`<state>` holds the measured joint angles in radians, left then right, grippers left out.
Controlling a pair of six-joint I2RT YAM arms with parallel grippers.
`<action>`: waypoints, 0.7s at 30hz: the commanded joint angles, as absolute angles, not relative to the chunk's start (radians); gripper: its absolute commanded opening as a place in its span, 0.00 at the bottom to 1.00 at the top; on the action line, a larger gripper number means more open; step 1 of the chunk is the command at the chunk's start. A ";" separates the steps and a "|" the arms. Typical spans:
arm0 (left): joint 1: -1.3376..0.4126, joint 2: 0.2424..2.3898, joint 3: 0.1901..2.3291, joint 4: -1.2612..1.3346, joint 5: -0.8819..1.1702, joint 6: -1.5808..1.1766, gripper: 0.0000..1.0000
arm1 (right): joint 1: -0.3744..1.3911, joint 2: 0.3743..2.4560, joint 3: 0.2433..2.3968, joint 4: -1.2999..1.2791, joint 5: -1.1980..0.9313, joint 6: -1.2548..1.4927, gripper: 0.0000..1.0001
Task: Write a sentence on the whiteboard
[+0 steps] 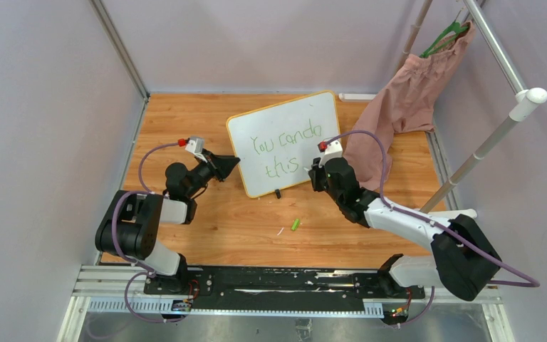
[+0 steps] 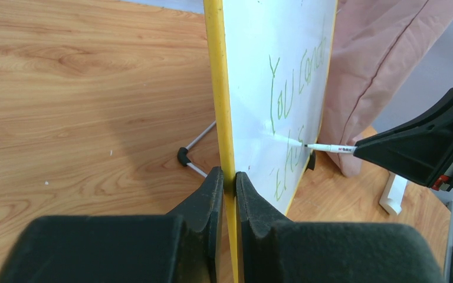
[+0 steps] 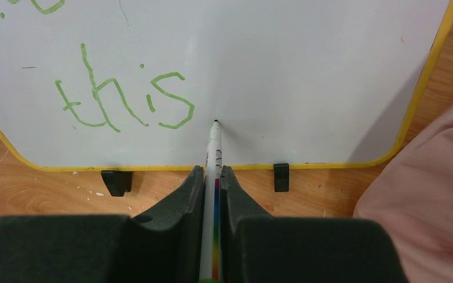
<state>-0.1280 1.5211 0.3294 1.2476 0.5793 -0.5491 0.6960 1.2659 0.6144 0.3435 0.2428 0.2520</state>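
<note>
The whiteboard (image 1: 278, 117) stands on the table (image 1: 221, 221), long axis slanting near-left to far-right, face toward the arms — white, yellow-rimmed, the sentence (image 1: 285, 144) in green. The left gripper (image 2: 229, 175) clamps its left rim; the right gripper (image 3: 212, 172) pinches a marker (image 3: 214, 144), its tip — just showing from above — touching just right of "this" in the right wrist view.

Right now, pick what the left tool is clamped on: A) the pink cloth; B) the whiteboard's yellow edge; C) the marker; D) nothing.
B: the left wrist view shows the left tool shut on the whiteboard at its yellow edge; the marker sits in the right tool.
</note>
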 commanded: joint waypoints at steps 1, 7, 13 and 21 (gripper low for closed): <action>-0.149 1.533 0.333 1.193 0.581 -0.509 0.00 | 0.677 1.278 0.647 0.367 0.246 0.266 0.00; -0.149 1.533 0.333 1.193 0.581 -0.508 0.00 | 0.676 1.288 0.646 0.370 0.242 0.268 0.00; -0.149 1.534 0.333 1.193 0.581 -0.507 0.00 | 0.673 1.293 0.646 0.367 0.241 0.268 0.00; -0.149 1.532 0.333 1.192 0.580 -0.508 0.00 | 0.673 1.298 0.646 0.360 0.242 0.265 0.00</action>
<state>-0.1280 1.5211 0.3294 1.2480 0.5793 -0.5491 0.6926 1.2747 0.6201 0.3439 0.2367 0.2527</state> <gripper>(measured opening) 0.131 0.149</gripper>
